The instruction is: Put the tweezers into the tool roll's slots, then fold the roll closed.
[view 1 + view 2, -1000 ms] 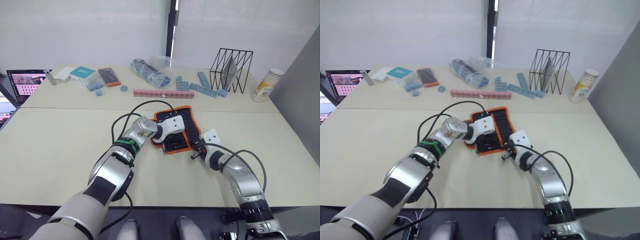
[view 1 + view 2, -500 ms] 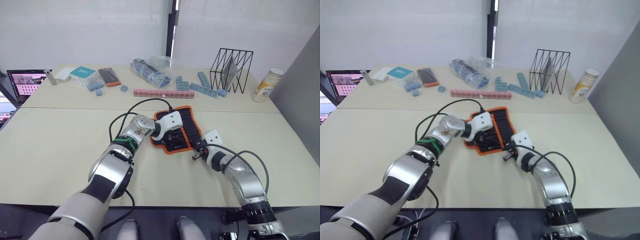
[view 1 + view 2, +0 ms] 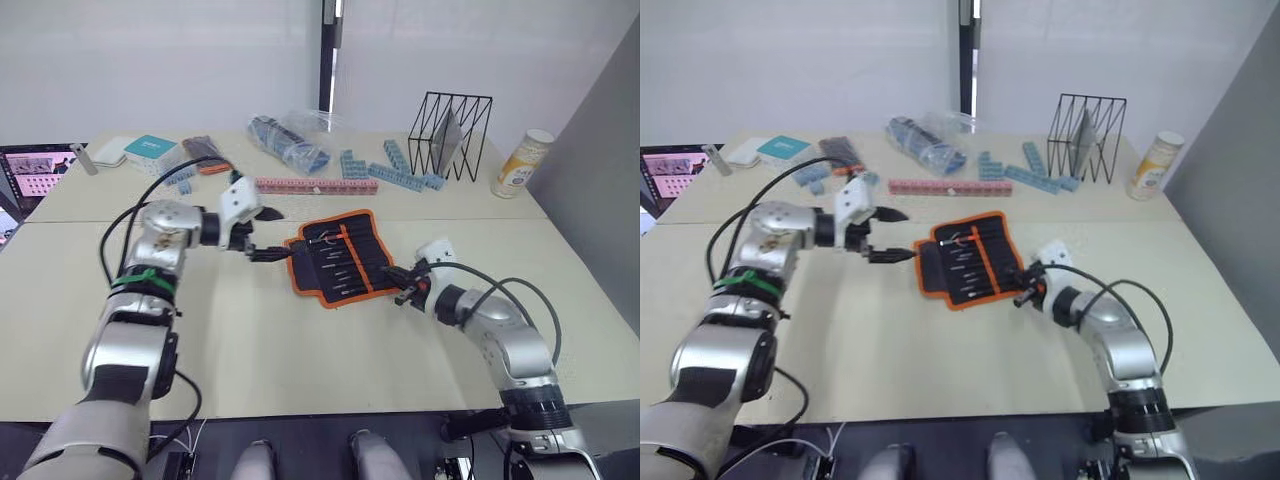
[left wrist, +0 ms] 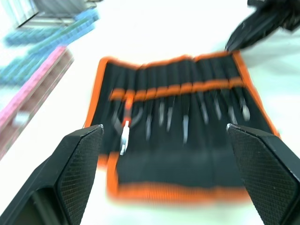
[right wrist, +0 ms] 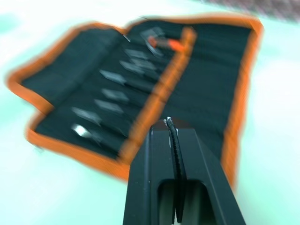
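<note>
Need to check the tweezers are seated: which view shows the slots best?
Left wrist view: the slots face it in a full row, tweezers inside. The right wrist view shows them obliquely past the right gripper; the eye views show them small.

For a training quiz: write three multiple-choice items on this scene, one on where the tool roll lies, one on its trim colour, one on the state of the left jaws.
1. Where does the tool roll lie?
A. Between the two grippers
B. Inside the wire rack
C. On the laptop

2. What colour is its trim?
A. Blue
B. Orange
C. White

3. How do the left gripper's jaws stand?
A. Open, holding nothing
B. Shut on the roll
C. Shut on a tweezer

Answers: 1 A, the roll lies spread on the table between the left gripper and the right gripper. 2 B, an orange border rings the black fabric. 3 A, the left wrist view shows the jaws wide apart.
</note>
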You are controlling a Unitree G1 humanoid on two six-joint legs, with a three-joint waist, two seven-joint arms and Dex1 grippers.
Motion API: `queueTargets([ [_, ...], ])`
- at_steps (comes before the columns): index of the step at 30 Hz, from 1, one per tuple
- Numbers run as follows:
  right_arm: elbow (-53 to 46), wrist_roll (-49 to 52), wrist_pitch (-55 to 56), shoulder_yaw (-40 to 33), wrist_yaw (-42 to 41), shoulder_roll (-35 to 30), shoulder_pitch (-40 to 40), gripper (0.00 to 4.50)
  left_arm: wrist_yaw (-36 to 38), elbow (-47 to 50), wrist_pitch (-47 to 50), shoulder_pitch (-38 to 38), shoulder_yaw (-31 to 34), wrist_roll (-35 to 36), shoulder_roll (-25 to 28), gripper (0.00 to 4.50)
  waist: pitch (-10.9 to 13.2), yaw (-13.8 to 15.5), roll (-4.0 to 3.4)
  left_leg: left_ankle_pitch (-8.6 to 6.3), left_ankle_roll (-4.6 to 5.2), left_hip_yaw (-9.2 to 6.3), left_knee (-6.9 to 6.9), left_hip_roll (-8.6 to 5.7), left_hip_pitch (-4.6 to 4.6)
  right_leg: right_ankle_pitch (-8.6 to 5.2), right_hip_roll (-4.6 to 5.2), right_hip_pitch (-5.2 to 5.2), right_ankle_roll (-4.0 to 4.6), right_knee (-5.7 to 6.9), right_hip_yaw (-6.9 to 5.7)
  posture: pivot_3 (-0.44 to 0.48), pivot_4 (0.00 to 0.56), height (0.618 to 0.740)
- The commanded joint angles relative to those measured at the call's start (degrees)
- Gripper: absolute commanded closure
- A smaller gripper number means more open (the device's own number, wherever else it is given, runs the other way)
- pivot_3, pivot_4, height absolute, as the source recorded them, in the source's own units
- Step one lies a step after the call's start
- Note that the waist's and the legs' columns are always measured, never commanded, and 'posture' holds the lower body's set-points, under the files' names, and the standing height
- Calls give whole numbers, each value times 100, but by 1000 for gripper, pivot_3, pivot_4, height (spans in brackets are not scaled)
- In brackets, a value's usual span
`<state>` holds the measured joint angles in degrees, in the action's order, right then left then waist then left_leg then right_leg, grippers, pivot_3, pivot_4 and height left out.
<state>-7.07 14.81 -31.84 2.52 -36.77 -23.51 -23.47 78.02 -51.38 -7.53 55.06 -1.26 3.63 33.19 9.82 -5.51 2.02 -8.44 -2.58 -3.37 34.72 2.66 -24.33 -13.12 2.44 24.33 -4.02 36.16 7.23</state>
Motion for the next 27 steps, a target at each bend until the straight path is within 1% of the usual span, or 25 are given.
queueTargets([
  [1, -597, -25, -182, 462, -153, -41, -110, 3021, 159, 629, 112, -363, 204, 308, 273, 0, 0, 28, 0, 0, 0, 0, 0, 1, -2, 0, 0, 2, 0, 0, -1, 0, 150, 740],
  [4, -844, -321, -189, 999, -121, -24, -193, 2026, 254, 1220, 382, -956, 303, 525, 513, 0, 0, 60, 0, 0, 0, -2, 3, 2, -6, -1, 0, 2, 1, -1, -4, 0, 150, 740],
  [8, -814, -929, 14, 1673, 81, 59, -361, 664, 331, 1851, 851, -1528, 378, 803, 694, 0, 0, 145, -1, 0, 0, -1, 9, 3, -6, -1, 0, 4, 3, 2, -6, 0, 150, 740],
  [9, -720, -1088, 96, 1840, 151, 124, -400, 209, 283, 1958, 916, -1638, 390, 831, 709, 0, 0, 161, -1, 0, 0, 0, 12, 4, -5, -1, 0, 4, 5, 3, -6, 0, 150, 740],
  [10, -651, -1200, 158, 1947, 197, 172, -424, 17, 247, 2044, 969, -1717, 396, 852, 720, 0, 0, 170, -1, 0, 0, 0, 13, 4, -5, -1, 0, 4, 5, 4, -8, 0, 150, 740],
  [14, -79, -1807, 423, 2436, 392, 396, -689, 17, -14, 2287, 988, -1926, 390, 847, 733, 0, 0, 170, 0, 0, 0, 3, 15, 6, -4, -8, 0, 3, 20, 4, -8, 0, 150, 740],
  [16, 300, -2183, 605, 2664, 553, 500, -901, 17, 66, 2468, 1354, -2014, 315, 915, 809, 0, 0, 165, 0, 0, 0, 3, 15, 6, -4, -3, 0, 4, 13, 5, -9, 0, 150, 740],
  [18, 605, -2388, 754, 2732, 679, 628, -1063, 17, 97, 2636, 1552, -2086, 274, 949, 854, 0, 0, 156, 0, 0, 0, 3, 13, 6, -3, 0, 0, 5, 9, 6, -9, 0, 150, 740],
  [23, 1158, -2817, 946, 2837, 822, 774, -1337, 17, -116, 2750, 1470, -2166, 325, 873, 877, 0, 0, 155, 0, 0, 0, 3, 11, 8, -1, 0, -1, 6, 10, 8, -11, 0, 150, 740],
  [26, 1243, -2847, 996, 2747, 856, 885, -1363, 17, -151, 2768, 1423, -2195, 312, 863, 891, 0, 0, 156, 0, 0, 0, 3, 12, 8, 1, 0, -1, 3, 10, 8, -11, 0, 150, 740],
  [27, 1238, -2853, 997, 2733, 843, 916, -1364, 259, -159, 2768, 1410, -2203, 302, 855, 895, 0, 0, 156, 0, 0, 0, 3, 12, 8, 2, 0, -1, 3, 11, 8, -11, 0, 150, 740],
])
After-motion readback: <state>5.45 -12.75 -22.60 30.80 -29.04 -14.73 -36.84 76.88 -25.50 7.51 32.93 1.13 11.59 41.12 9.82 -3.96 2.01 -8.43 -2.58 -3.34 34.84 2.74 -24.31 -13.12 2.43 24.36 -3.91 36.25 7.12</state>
